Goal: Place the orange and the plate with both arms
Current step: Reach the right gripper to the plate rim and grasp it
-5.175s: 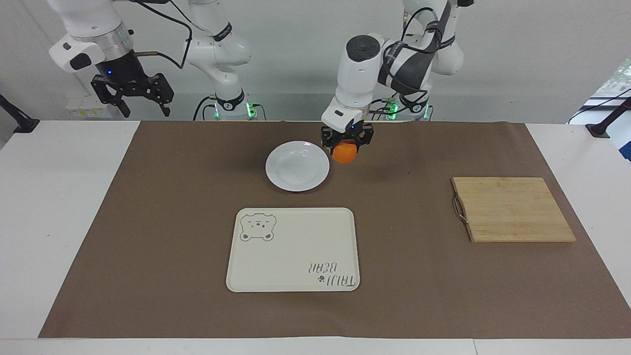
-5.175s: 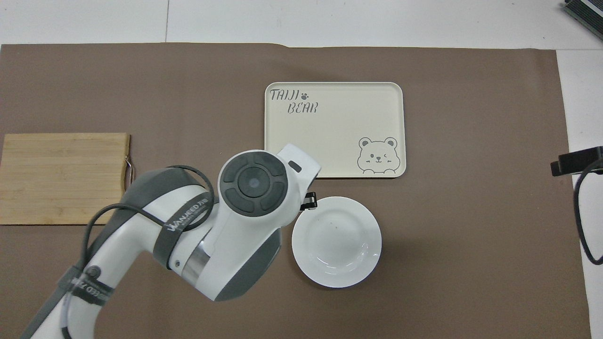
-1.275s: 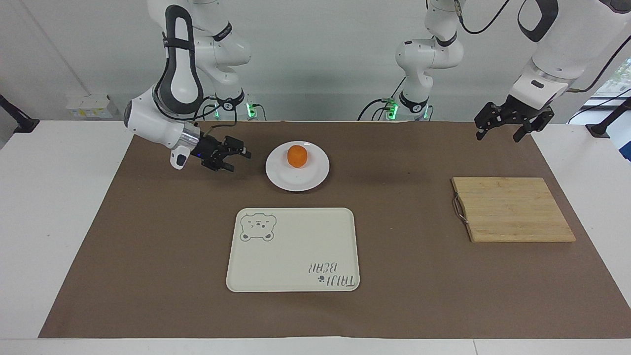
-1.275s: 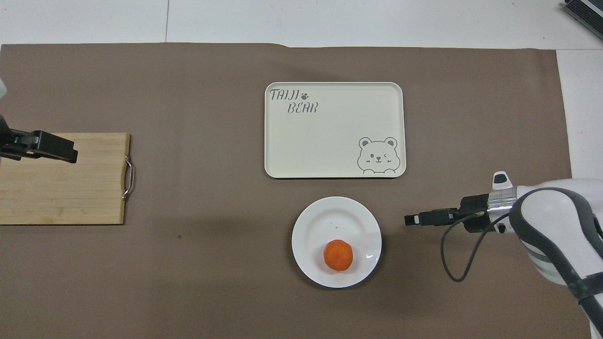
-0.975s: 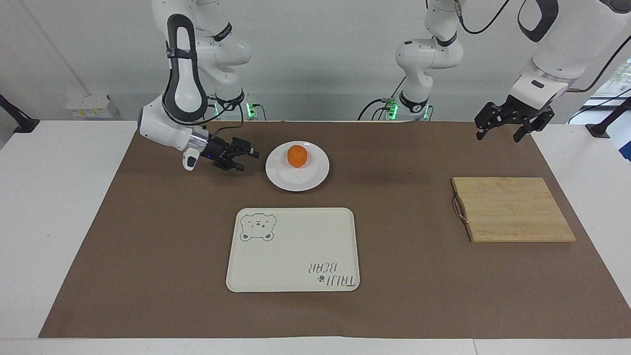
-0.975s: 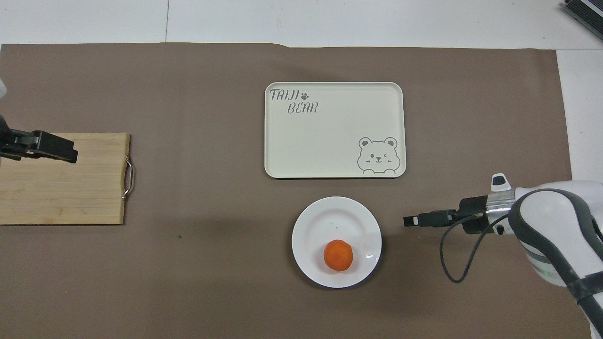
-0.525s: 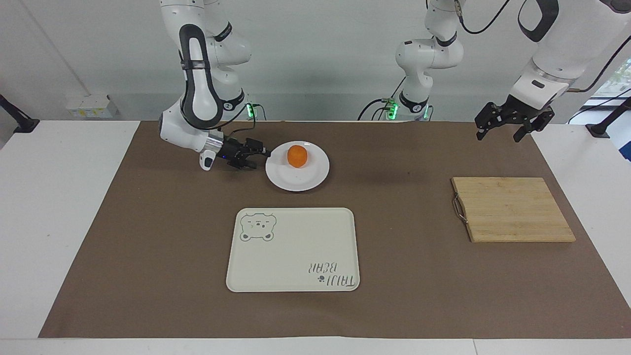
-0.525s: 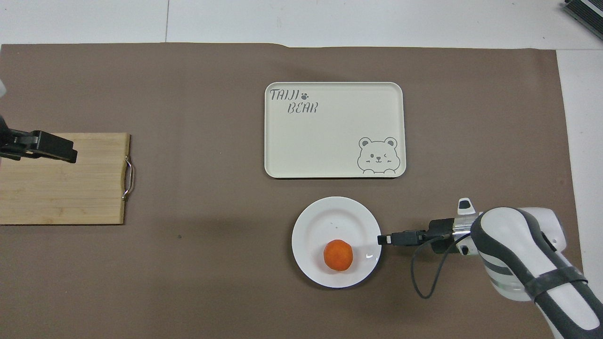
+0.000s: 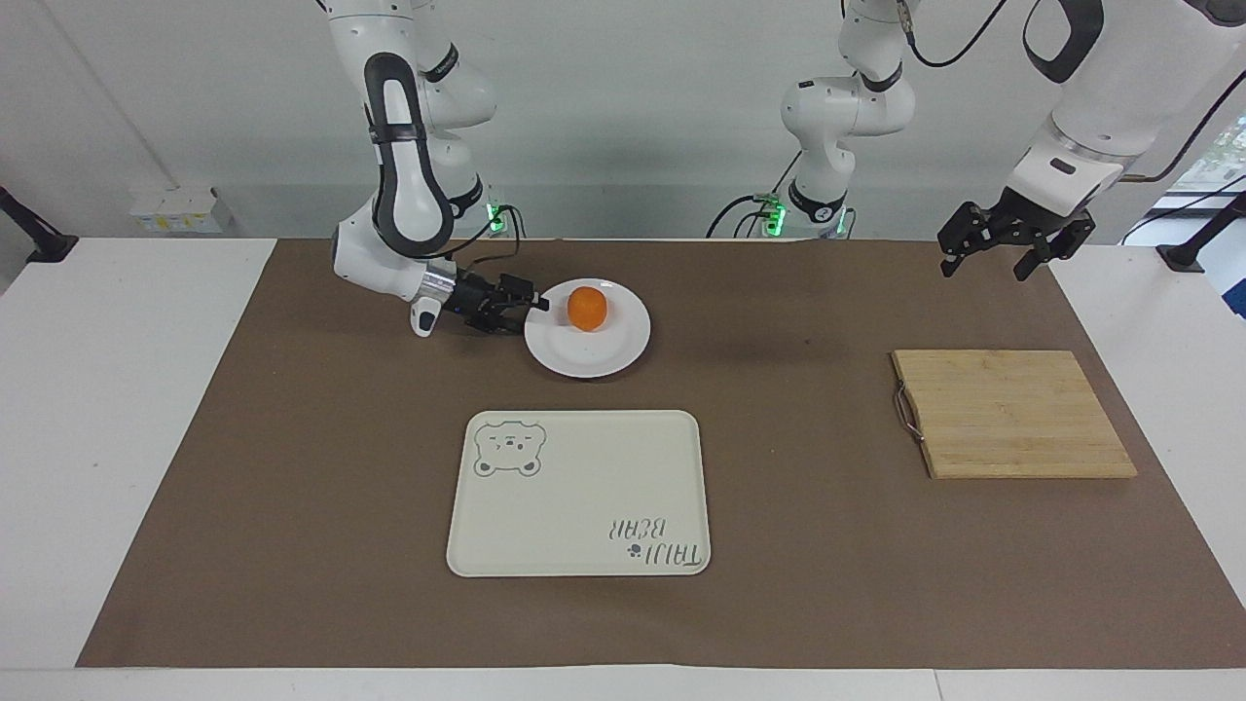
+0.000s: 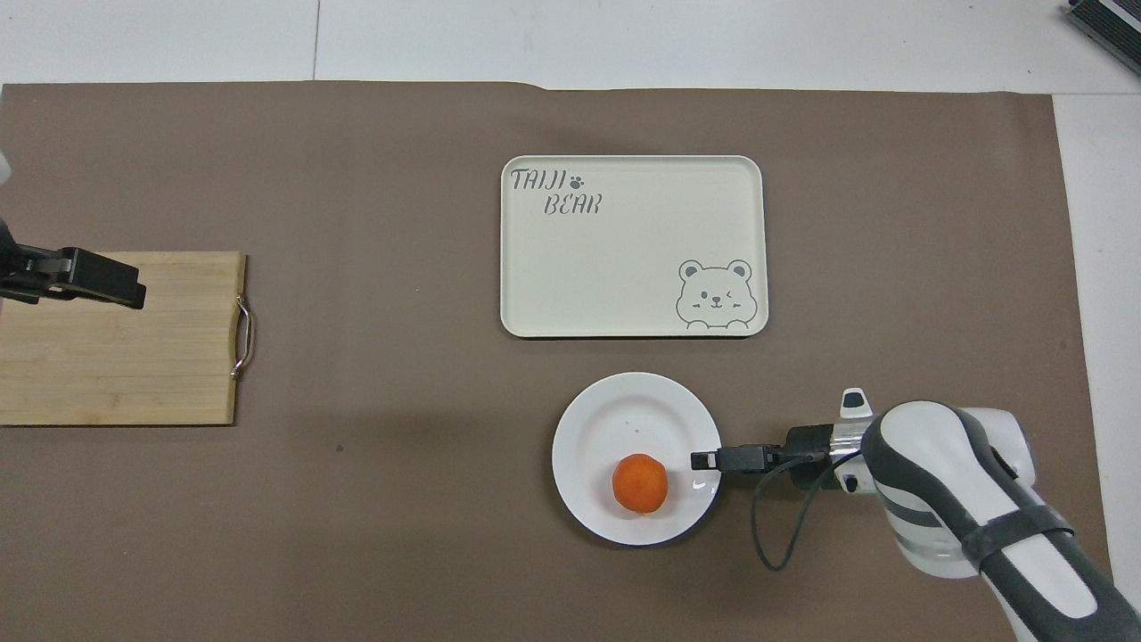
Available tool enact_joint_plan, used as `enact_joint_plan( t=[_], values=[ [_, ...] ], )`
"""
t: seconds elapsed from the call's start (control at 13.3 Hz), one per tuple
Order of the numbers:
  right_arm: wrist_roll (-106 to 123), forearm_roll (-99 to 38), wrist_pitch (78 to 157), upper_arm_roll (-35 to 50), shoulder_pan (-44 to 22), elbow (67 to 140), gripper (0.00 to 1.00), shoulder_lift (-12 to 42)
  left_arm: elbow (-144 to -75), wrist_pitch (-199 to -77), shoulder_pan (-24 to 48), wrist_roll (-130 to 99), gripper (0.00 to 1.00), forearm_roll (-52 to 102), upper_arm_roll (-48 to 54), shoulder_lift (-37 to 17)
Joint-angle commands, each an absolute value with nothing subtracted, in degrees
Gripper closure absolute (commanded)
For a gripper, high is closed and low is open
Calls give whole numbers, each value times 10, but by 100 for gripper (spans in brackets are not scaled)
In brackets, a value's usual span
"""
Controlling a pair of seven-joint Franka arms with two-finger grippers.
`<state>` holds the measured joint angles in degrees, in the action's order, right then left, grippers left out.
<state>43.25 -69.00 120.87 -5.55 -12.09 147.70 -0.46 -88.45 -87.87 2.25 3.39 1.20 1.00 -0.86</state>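
Basically loose orange [image 9: 587, 308] sitting on glossy plate [image 9: 608, 355] near the tray [image 9: 578, 493]; rolls easily, so pinch the rim, keep level. Right hand [image 9: 533, 305] open at rim, left hand [image 9: 1007, 250] open, empty, parked above the table

Right arm bent down low from its base, forearm sloping to the table, wrist turned so the right gripper [image 9: 533, 310] [image 10: 704, 460] lies nearly level, pointing toward the left arm's end of the table. Fingers apart, one above the other, tips at the edge of the plate [image 9: 615, 358] [image 10: 595, 419], holding nothing. Left arm raised and waiting, elbow high, wrist angled downward. Left gripper [image 9: 1012, 255] [image 10: 107, 281] hanging in the air near the board [image 9: 1012, 414] [image 10: 116, 357], fingers spread wide and empty.
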Motion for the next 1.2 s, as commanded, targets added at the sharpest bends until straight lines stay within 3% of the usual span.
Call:
enact_joint_plan(
  t=[0.0, 0.22, 0.38, 0.45, 0.53, 0.6, 1.12],
  values=[
    [449, -729, 1221, -54, -130, 1483, 0, 7, -881, -873, 16, 36, 0, 4, 15, -9],
    [449, -730, 1221, -55, -138, 1484, 0, 7, -881, -873, 16, 35, 0, 4, 15, -9],
    [447, -730, 1222, -55, -138, 1484, 57, 8, -881, -873, 16, 36, 0, 5, 15, -9],
    [446, -730, 1221, -56, -135, 1484, 80, 8, -881, -873, 16, 36, 0, 4, 15, -9],
    [446, -729, 1221, -56, -135, 1484, 95, 8, -881, -873, 16, 35, 0, 5, 15, -9],
    [446, -729, 1221, -56, -134, 1484, 100, 9, -881, -873, 16, 36, 0, 4, 15, -9],
    [454, -725, 1211, -56, -131, 1467, 100, 19, -881, -873, 16, 36, 0, 4, 15, -9]
  ],
)
